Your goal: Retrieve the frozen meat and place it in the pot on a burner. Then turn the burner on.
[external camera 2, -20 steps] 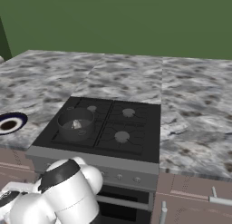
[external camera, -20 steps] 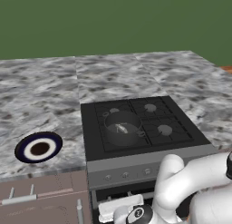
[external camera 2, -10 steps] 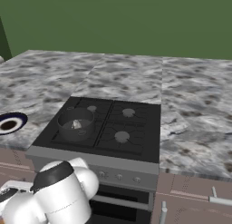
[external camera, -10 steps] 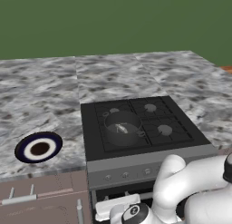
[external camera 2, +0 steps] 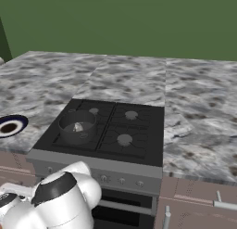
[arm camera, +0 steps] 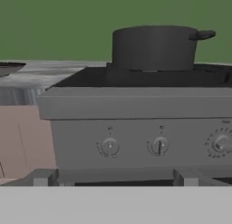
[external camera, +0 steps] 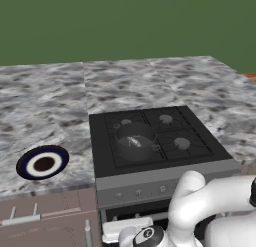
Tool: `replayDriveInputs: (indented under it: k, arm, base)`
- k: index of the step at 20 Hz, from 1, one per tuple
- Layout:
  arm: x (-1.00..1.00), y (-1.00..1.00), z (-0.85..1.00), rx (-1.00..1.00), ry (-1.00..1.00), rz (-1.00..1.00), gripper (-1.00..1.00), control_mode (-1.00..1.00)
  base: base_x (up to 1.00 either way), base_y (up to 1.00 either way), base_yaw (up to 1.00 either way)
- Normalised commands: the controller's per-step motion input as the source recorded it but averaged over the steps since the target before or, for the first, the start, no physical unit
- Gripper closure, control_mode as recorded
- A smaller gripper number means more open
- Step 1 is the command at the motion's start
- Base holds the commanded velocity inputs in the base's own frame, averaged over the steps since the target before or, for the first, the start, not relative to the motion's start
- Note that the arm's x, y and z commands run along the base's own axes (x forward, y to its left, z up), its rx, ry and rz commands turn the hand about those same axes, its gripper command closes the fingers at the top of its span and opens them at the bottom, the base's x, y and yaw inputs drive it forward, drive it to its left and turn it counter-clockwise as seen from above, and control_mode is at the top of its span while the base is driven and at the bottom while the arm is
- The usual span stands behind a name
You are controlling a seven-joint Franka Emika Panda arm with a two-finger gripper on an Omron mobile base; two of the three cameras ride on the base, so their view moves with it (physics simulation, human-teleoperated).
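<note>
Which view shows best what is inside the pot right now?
The right base view: it looks down into the pot at a pale lump. The left base view shows it too, less clearly; the hand view shows its outer wall.

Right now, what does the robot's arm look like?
The arm is fat, round and shiny white, like tubes joined together. It has dark bands at its joints, like the black cap seen from the right side. No cables show.

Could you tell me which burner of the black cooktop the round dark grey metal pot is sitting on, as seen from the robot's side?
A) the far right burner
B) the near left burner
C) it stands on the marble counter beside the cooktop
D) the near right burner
B: the round dark grey metal pot covers the near left burner of the black cooktop, whose other three pale caps show bare.
</note>
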Motion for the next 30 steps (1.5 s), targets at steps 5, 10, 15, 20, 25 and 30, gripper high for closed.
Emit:
replayDriveInputs:
  k: [5,10,15,20,25,30]
  arm:
    - [0.0,0.0,-0.03,0.1,0.0,0.0,-1.0,-1.0]
    - [0.04,0.0,-0.05,0.0,-0.06,0.0,-1.0,-1.0]
    - [0.2,0.0,-0.16,0.0,-0.14,0.0,-1.0,-1.0]
    - [0.05,0.0,-0.09,0.0,-0.08,0.0,-1.0,-1.0]
    - [0.04,0.0,-0.13,0.0,-0.04,0.0,-1.0,-1.0]
    - [0.0,0.0,-0.05,0.03,0.0,0.0,-1.0,-1.0]
  base:
    - [0.0,0.0,0.0]
    - [0.0,0.0,0.0]
    - [0.0,0.0,0.0]
    - [0.0,0.0,0.0]
    - [0.0,0.0,0.0]
    - [0.0,0.0,0.0]
